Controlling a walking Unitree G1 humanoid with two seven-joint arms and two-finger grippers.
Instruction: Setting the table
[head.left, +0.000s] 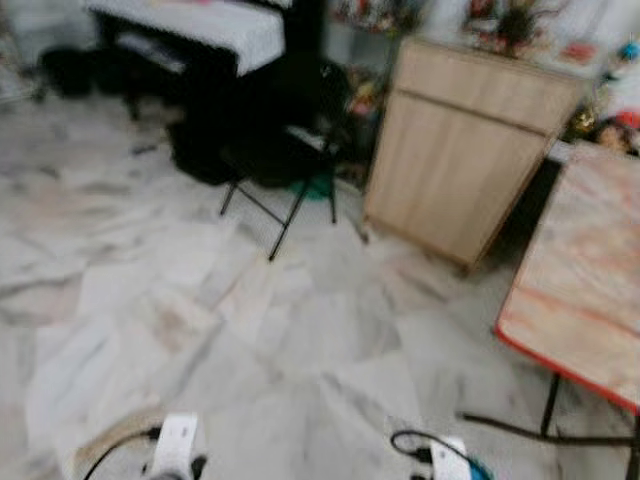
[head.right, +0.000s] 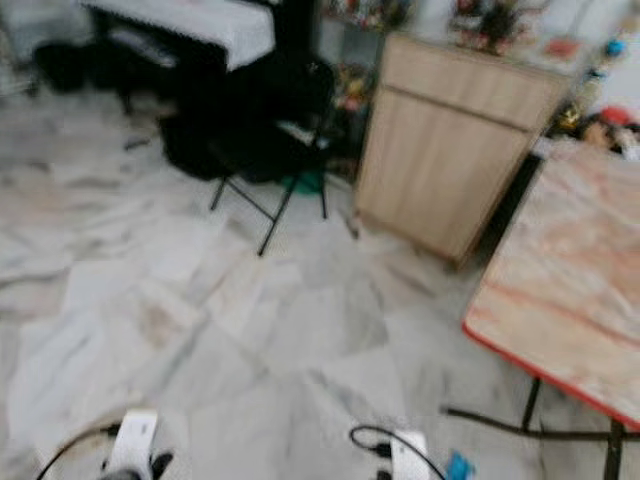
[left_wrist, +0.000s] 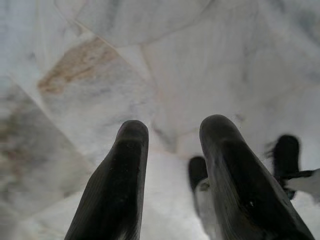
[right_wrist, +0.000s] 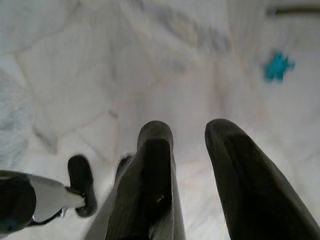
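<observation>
A blurred look forward and down across a pale marble floor (head.left: 300, 340) veined in grey and tan. At right, the table (head.left: 590, 290), its top marbled in pink and cream, edged in red, bare on the part in view, standing on thin dark legs. Beyond it, against the far wall, a light wooden cabinet (head.left: 470, 150) topped with small ornaments too blurred to name. To the cabinet's left, a black folding chair (head.left: 285, 160) with thin crossed legs, something green on the floor beneath it. Farther left and back, dark furniture under a white cloth (head.left: 200, 25).

Low at the bottom edge of the head views, the tops of both silver arms with black cables: left arm (head.left: 175, 450) at left, right arm (head.left: 445, 462) at right, both hanging over the floor, well apart from the table.

Seen from the left wrist, the left gripper (left_wrist: 167, 137) over bare floor tiles, its two black fingers (left_wrist: 122, 175) parted by a narrow gap, holding nothing. Seen from the right wrist, the right gripper (right_wrist: 189, 135) likewise over the floor, fingers (right_wrist: 152, 170) parted by a narrow gap, empty; a small teal scrap (right_wrist: 278, 66) on the floor beyond.
</observation>
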